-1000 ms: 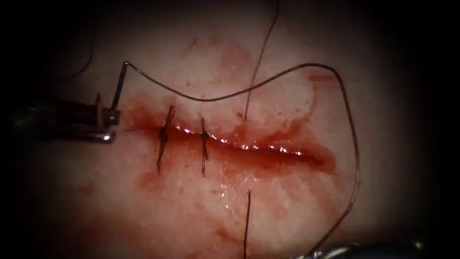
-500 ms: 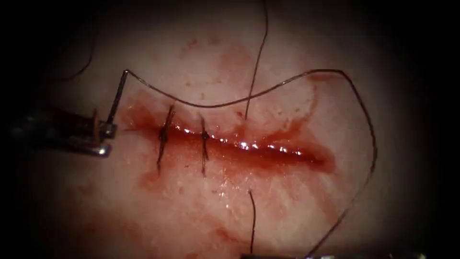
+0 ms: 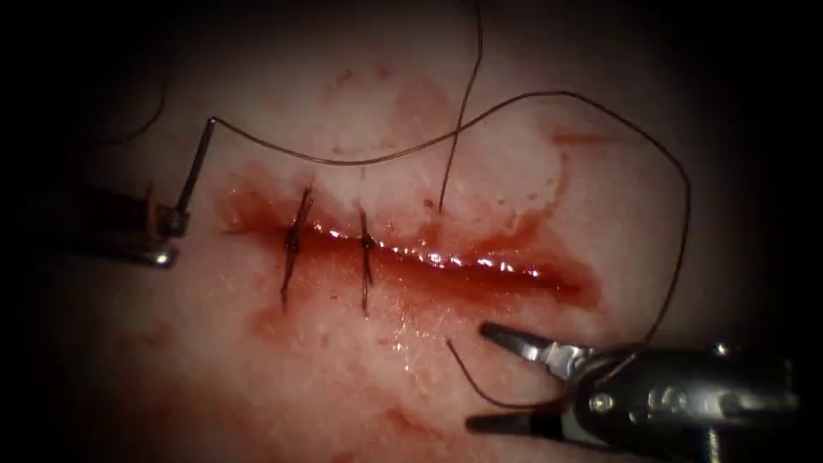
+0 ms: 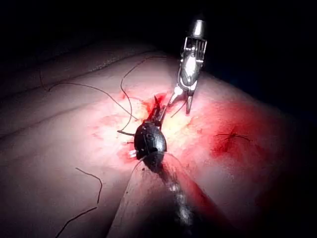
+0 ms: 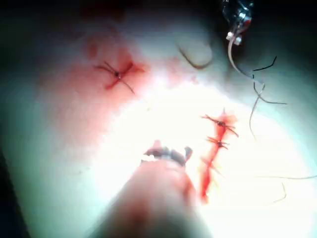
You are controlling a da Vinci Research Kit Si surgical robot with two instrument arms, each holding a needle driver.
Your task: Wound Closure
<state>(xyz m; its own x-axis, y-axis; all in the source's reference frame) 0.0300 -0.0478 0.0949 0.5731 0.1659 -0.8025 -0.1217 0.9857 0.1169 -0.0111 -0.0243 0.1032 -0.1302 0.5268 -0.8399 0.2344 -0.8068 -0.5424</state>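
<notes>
The cut [image 3: 463, 266] runs across the tissue [image 3: 343, 377], with two tied stitches [image 3: 291, 244] near its left end. Left of the cut, my left tool [image 3: 174, 227] is shut on the needle [image 3: 195, 167], gripping it away from its thread end; the needle stands free of the tissue. The thread [image 3: 549, 96] arcs from the needle over the cut and loops down past my right tool [image 3: 478, 375]. Its jaws are open below the cut, with the needle's thread, where it comes out of the tissue, lying between them, ungripped. Another strand enters the tissue just above the cut [image 3: 440, 206].
A further knotted stitch [image 4: 233, 136] lies apart from the cut. Red fluid [image 3: 514, 236] pools along the cut and stains the tissue around it. Loose thread ends [image 4: 84, 213] lie on the tissue. The right tool [image 4: 181, 105] stands just beyond the left tool [image 4: 158, 106].
My right tool has risen into view from the lower right and its jaws have opened. The thread loop has widened to the right. The left tool and needle have drifted left.
</notes>
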